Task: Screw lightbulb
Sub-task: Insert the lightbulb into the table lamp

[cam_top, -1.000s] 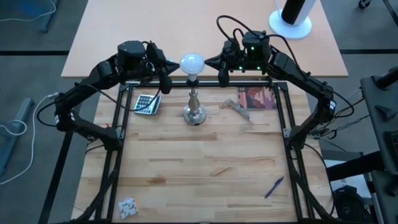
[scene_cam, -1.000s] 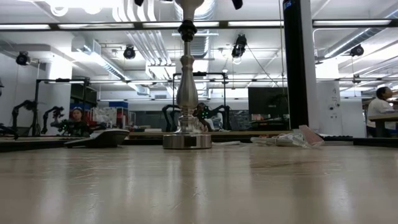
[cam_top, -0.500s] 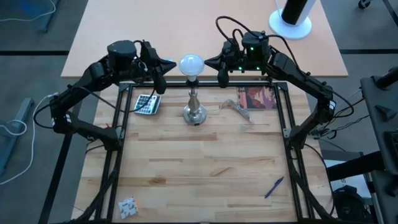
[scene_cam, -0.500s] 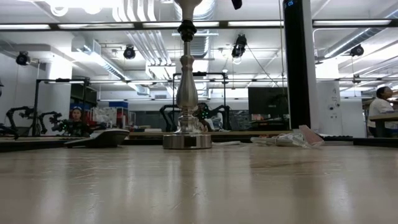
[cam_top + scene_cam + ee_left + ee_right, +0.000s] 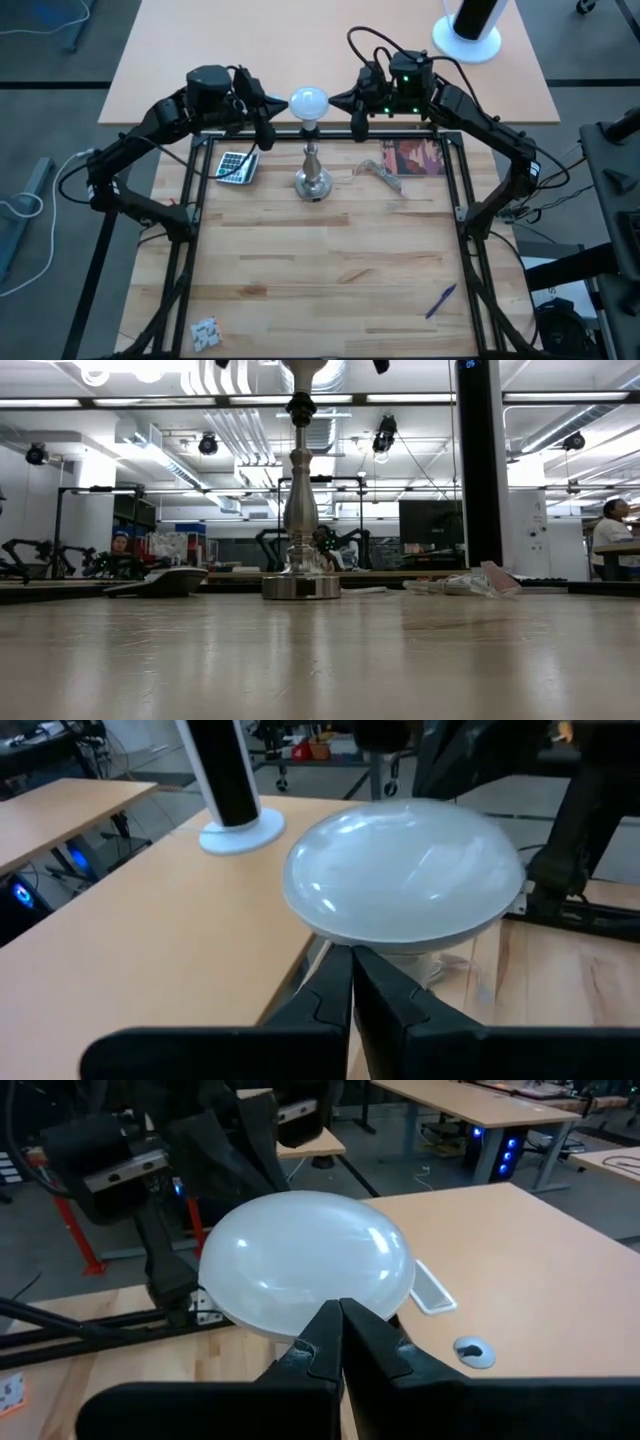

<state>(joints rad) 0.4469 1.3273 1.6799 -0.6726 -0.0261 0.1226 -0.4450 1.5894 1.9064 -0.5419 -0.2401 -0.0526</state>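
- Lightbulb (image 5: 308, 102) is seated upright atop the stand (image 5: 313, 178), long axis vertical, dome up.
- Left gripper (image 5: 268, 108) and right gripper (image 5: 342, 102) are clenched empty, flanking the bulb.

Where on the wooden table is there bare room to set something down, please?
The widest bare patch is the middle of the wooden table, between the silver lamp stand, the blue pen and the small white patterned piece. The far edge is crowded: grey calculator, stand with white frosted lightbulb, dark red booklet, and both grippers, left and right.
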